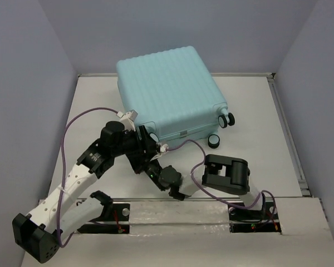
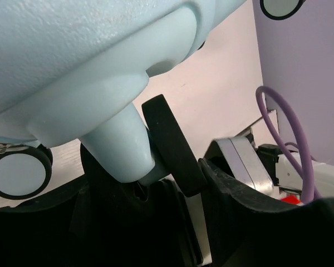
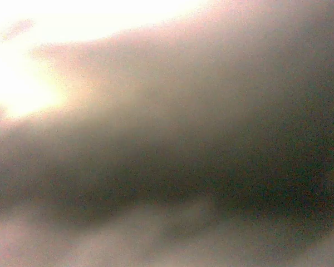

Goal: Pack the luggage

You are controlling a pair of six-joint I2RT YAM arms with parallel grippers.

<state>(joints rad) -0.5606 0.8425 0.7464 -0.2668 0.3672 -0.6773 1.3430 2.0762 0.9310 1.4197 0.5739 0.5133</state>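
Observation:
The pale aqua luggage (image 1: 167,89) lies shut, ribbed shell up, at the back middle of the table. My left gripper (image 1: 147,142) is at its near left corner. In the left wrist view the luggage's shell (image 2: 72,50) fills the top, and my left gripper (image 2: 181,167) is shut on a black caster wheel (image 2: 172,147) under its blue stem (image 2: 117,150). My right gripper (image 1: 150,166) reaches left under the left arm, close to the same corner. Its jaws are hidden, and the right wrist view is a dark blur.
Two more casters (image 1: 227,119) (image 1: 214,140) stick out at the luggage's near right corner. Another wheel (image 2: 19,173) shows in the left wrist view. Purple cables (image 1: 78,119) loop over the table. Grey walls close in left, right and behind. A metal rail (image 1: 178,214) runs along the front.

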